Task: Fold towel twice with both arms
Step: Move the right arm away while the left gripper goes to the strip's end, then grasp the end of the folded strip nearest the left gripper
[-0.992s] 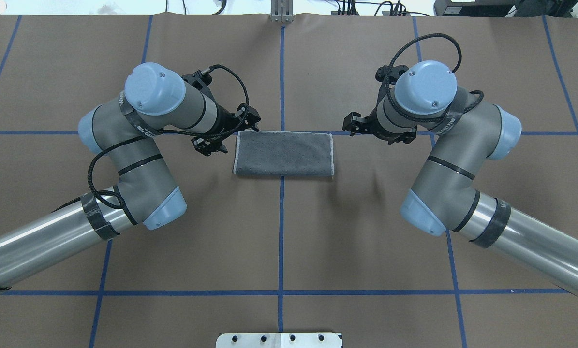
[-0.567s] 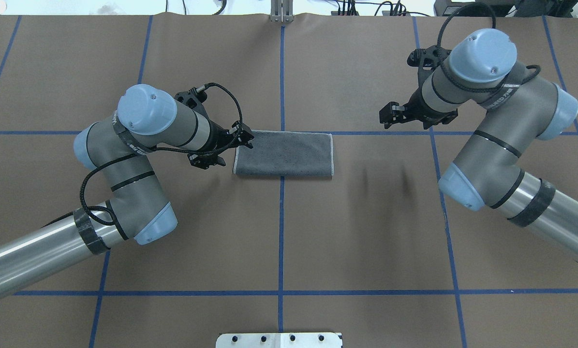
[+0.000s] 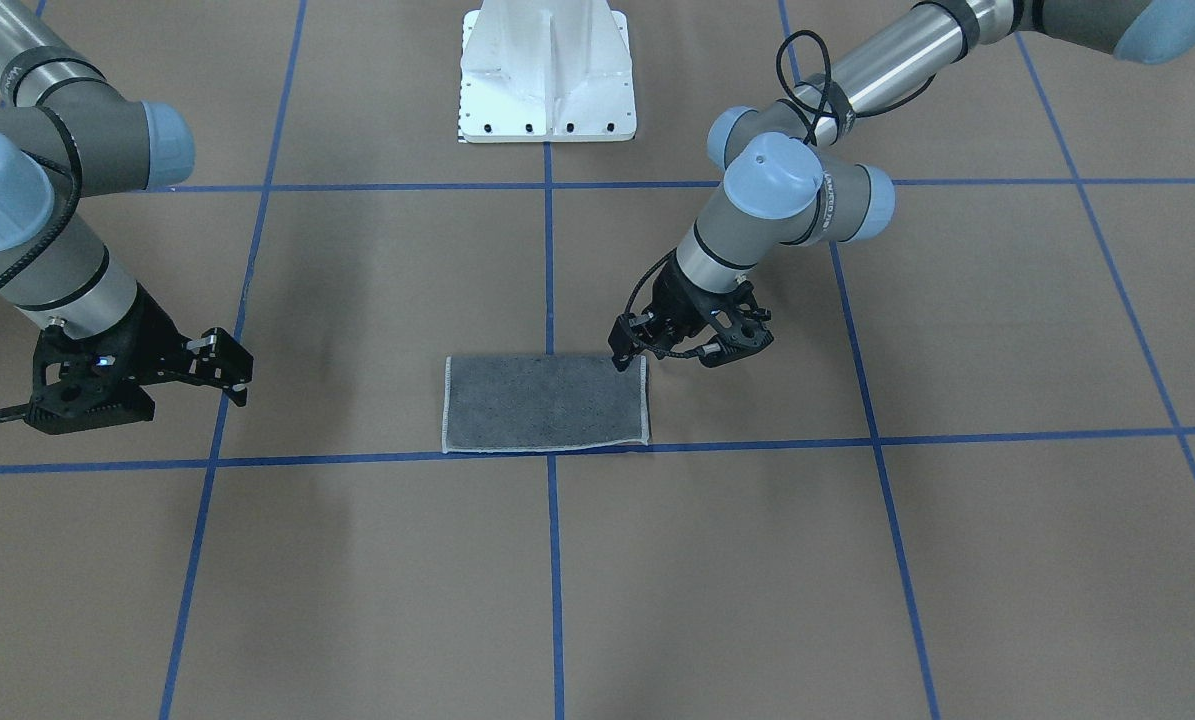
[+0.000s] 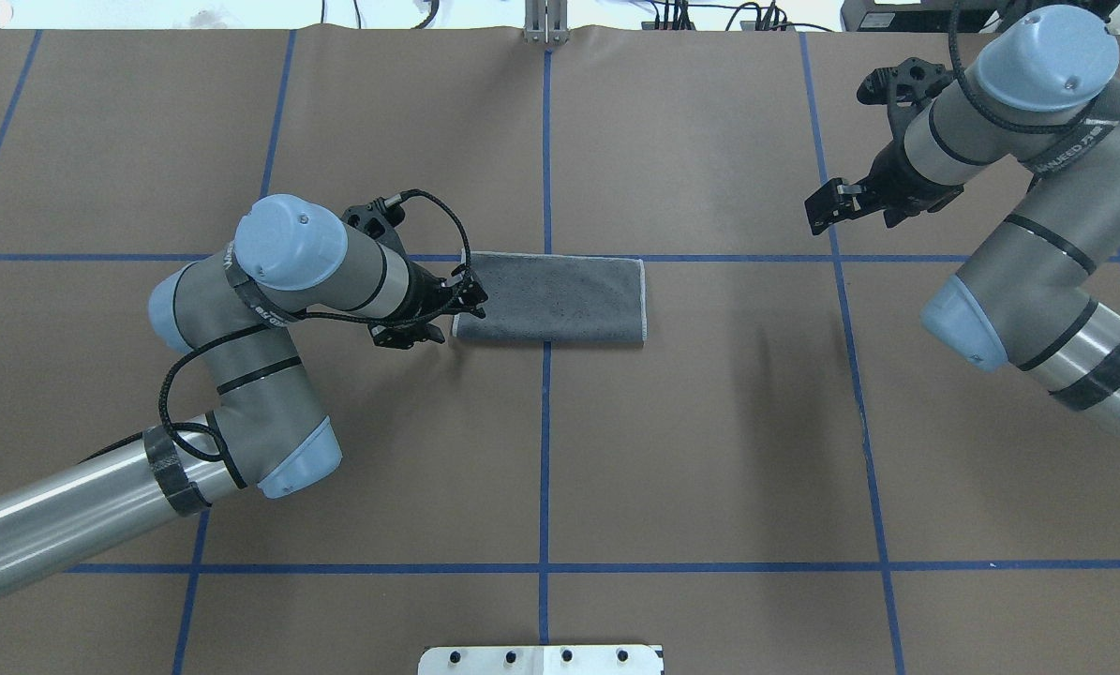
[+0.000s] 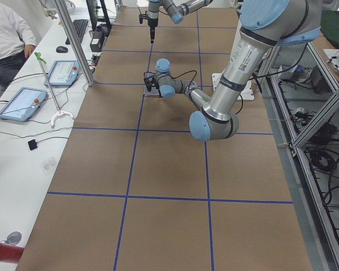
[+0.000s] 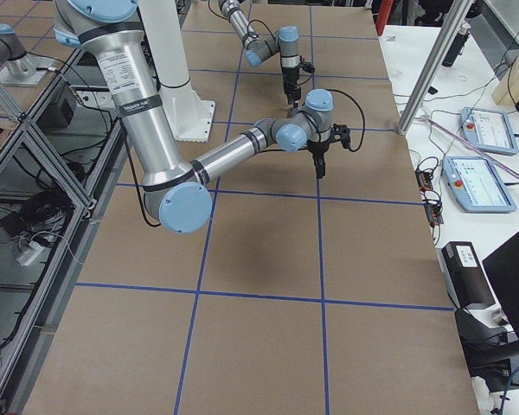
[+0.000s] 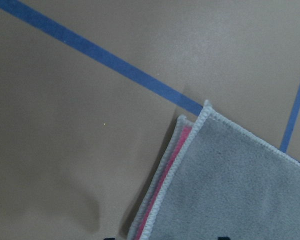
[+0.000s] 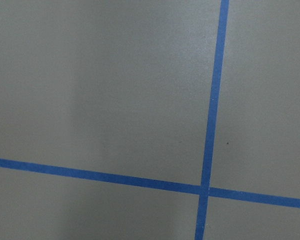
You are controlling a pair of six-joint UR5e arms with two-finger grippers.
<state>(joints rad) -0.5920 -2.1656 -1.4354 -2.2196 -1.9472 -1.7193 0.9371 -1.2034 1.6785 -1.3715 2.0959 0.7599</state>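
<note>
The towel (image 4: pixel 550 300) lies flat in the table's middle, folded into a rectangle with the dark grey face up; it also shows in the front view (image 3: pixel 545 403). The left wrist view shows its corner (image 7: pixel 230 185) with a pink strip of the lower layer (image 7: pixel 171 162) peeking out. My left gripper (image 4: pixel 449 319) is open and low at the towel's left short edge, by the corner nearer the robot, also seen in the front view (image 3: pixel 662 355). My right gripper (image 4: pixel 827 206) is open and empty, raised well off to the towel's right, also seen in the front view (image 3: pixel 227 365).
Brown table cover with a grid of blue tape lines (image 4: pixel 545 469). The white pedestal base (image 3: pixel 547 70) stands at the robot's side. The right wrist view shows only bare cover and a tape crossing (image 8: pixel 205 190). An operator's table with tablets (image 5: pixel 22 101) runs along the far side.
My right arm has swung away from the towel's right end, out to the right and farther back. My left gripper has moved down to the towel's left edge.
</note>
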